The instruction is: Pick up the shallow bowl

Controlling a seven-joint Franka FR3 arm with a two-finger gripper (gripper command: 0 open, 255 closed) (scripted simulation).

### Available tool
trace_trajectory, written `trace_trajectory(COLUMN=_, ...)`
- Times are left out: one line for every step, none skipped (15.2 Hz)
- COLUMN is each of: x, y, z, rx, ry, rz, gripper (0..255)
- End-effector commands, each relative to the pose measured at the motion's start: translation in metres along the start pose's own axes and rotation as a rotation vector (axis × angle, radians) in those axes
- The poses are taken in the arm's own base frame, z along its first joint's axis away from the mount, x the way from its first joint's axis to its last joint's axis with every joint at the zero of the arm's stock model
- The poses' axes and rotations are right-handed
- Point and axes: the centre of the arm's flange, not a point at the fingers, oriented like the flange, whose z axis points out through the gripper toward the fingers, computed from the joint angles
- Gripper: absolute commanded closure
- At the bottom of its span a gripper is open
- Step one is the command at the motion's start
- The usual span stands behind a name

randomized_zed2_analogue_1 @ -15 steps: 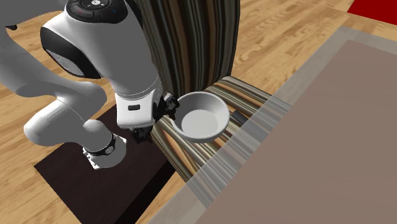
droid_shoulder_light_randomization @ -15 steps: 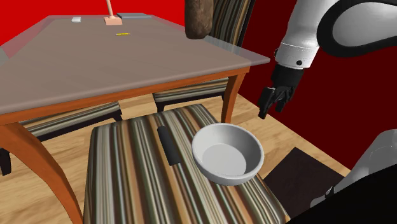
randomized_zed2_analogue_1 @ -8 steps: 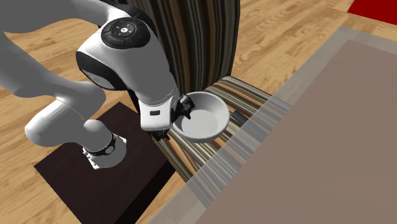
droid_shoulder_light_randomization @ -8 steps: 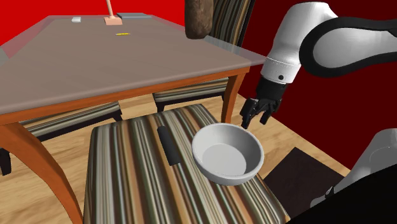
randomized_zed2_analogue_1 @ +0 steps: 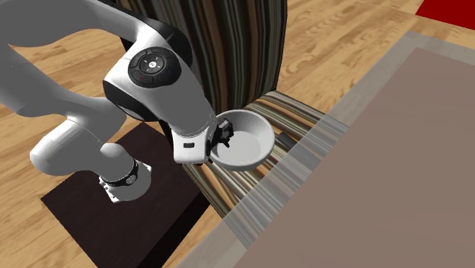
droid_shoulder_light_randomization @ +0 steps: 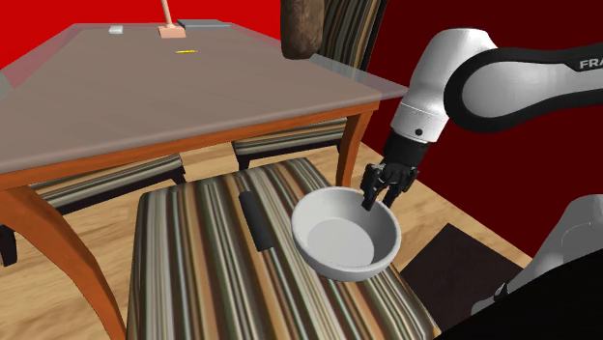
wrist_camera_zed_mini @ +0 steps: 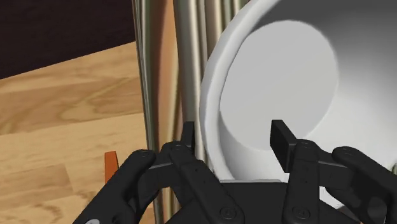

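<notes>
1. White and smooth, the bowl (droid_shoulder_light_randomization: 346, 237) sits on a striped seat (droid_shoulder_light_randomization: 203, 270), toward the seat's three o'clock edge in the shoulder view. The table (droid_shoulder_light_randomization: 174, 97) stands off at the bowl's eleven o'clock.
2. My claw (droid_shoulder_light_randomization: 377, 190) hangs at the bowl's rim, at about one o'clock on it in that view, pointing down.
3. The claw is released. In the wrist view my fingers (wrist_camera_zed_mini: 282, 143) stand apart, one over the inside of the bowl and the other outside its wall, with the rim between them. I cannot tell whether either one touches the wall.
4. I judge the step in hand to be lining up a pinch on the rim. No grasp is made yet and the bowl rests on the seat.
5. The next move calls for a little more descent so the pads overlap the wall, then a firm close, then a straight lift.
6. The bowl is round and shallow, with a thick curved wall and a flat bottom. It looks hard and slick, so held by one side it may tip or slide.
7. The seat looks like soft cloth in brown, cream and dark stripes. A short black bar (droid_shoulder_light_randomization: 256, 220) lies on it at the bowl's nine o'clock, well apart from my claw. Pale wood floor (wrist_camera_zed_mini: 63, 95) shows past the seat's edge.
</notes>
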Motion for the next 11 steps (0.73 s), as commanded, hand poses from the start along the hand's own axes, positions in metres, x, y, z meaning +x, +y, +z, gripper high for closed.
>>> trace_trajectory(x=-0.013, y=-0.012, z=0.017, rx=-0.141, ry=0.02, rz=-0.108, gripper=255)
trace_trajectory(x=-0.013, y=-0.011, z=0.015, rx=-0.141, ry=0.02, rz=-0.107, gripper=255)
trace_trajectory(x=-0.012, y=-0.009, z=0.011, rx=-0.142, ry=0.02, rz=-0.106, gripper=255)
trace_trajectory(x=-0.013, y=-0.01, z=0.012, rx=-0.142, ry=0.02, rz=-0.106, gripper=255)
trace_trajectory(x=-0.011, y=-0.009, z=0.012, rx=-0.142, ry=0.019, rz=-0.107, gripper=255)
trace_trajectory(x=-0.011, y=-0.009, z=0.013, rx=-0.142, ry=0.019, rz=-0.107, gripper=255)
trace_trajectory(x=-0.014, y=-0.008, z=0.015, rx=-0.142, ry=0.02, rz=-0.107, gripper=255)
trace_trajectory(x=-0.016, y=-0.008, z=0.011, rx=-0.143, ry=0.02, rz=-0.105, gripper=255)
trace_trajectory(x=-0.008, y=-0.006, z=0.02, rx=-0.141, ry=0.018, rz=-0.109, gripper=255)
trace_trajectory(x=-0.008, y=-0.008, z=0.015, rx=-0.141, ry=0.018, rz=-0.109, gripper=255)
trace_trajectory(x=-0.009, y=-0.009, z=0.01, rx=-0.141, ry=0.018, rz=-0.109, gripper=255)
